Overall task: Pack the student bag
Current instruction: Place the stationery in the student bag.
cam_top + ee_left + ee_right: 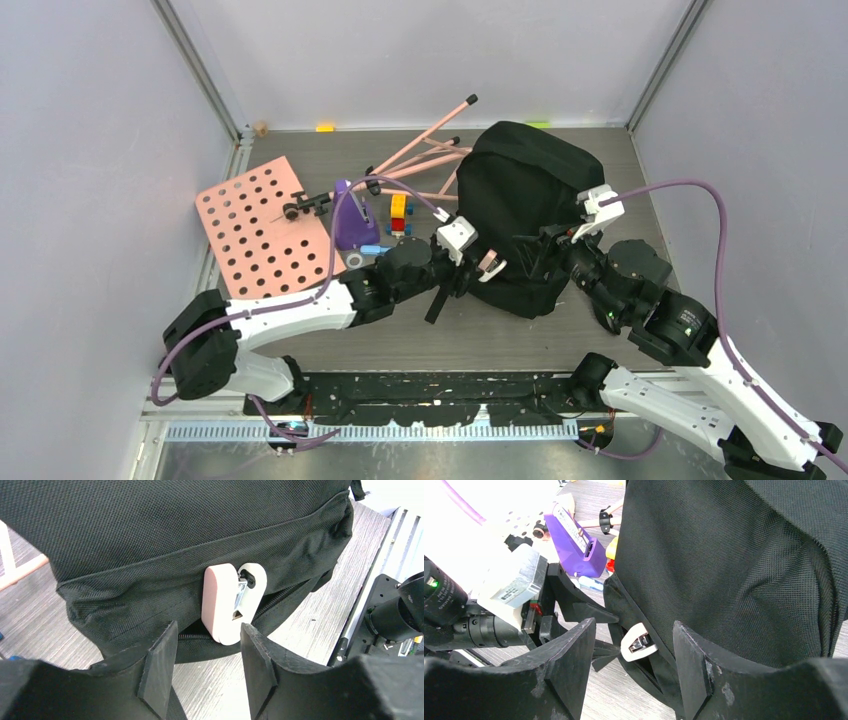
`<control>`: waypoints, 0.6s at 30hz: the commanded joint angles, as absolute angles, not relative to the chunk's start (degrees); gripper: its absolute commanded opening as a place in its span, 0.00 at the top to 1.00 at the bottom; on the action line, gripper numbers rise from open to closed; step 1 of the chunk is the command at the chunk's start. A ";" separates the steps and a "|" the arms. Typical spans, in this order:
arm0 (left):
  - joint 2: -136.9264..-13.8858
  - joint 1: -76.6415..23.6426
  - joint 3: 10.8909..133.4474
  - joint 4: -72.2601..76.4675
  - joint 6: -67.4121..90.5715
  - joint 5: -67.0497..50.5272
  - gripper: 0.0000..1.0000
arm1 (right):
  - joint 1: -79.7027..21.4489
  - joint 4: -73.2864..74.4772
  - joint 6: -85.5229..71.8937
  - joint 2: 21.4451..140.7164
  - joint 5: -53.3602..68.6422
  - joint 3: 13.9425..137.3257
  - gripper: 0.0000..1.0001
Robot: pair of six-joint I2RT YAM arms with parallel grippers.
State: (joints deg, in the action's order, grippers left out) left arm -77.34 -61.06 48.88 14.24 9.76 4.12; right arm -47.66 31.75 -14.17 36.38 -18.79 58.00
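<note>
The student bag (525, 215), a big black fabric backpack, lies in the middle of the table. On its near-left side is a small pink-and-white stapler. My left gripper (207, 626) is open, and the stapler's lower end sits between its fingertips with a gap on each side. In the top view the left gripper (478, 268) is at the bag's left front corner. My right gripper (634, 625) is open at the bag's front, nothing gripped, the white stapler (638, 644) just beyond its fingers. From above, the right gripper (545, 248) hovers above the bag's front.
A pink perforated board (265, 225) lies at the left. A purple holder (352, 225), coloured blocks (398, 212) and a small blue piece (372, 249) stand left of the bag. Pink rods (425, 150) are splayed behind them. Walls close in the back and sides.
</note>
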 commanded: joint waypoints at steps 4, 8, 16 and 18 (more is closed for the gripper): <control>-81.88 -61.10 54.32 15.75 8.38 4.05 0.53 | -47.99 30.01 -15.12 35.42 -19.12 58.26 0.36; -86.11 -61.19 58.04 16.34 8.31 3.91 0.54 | -47.99 30.71 -15.14 34.81 -19.48 58.56 0.36; -92.49 -62.91 61.32 15.29 7.55 4.56 0.58 | -48.00 32.35 -15.44 32.99 -20.74 58.55 0.36; -91.60 -63.34 60.95 14.18 8.11 4.88 0.58 | -47.99 32.71 -15.59 32.56 -21.16 58.42 0.36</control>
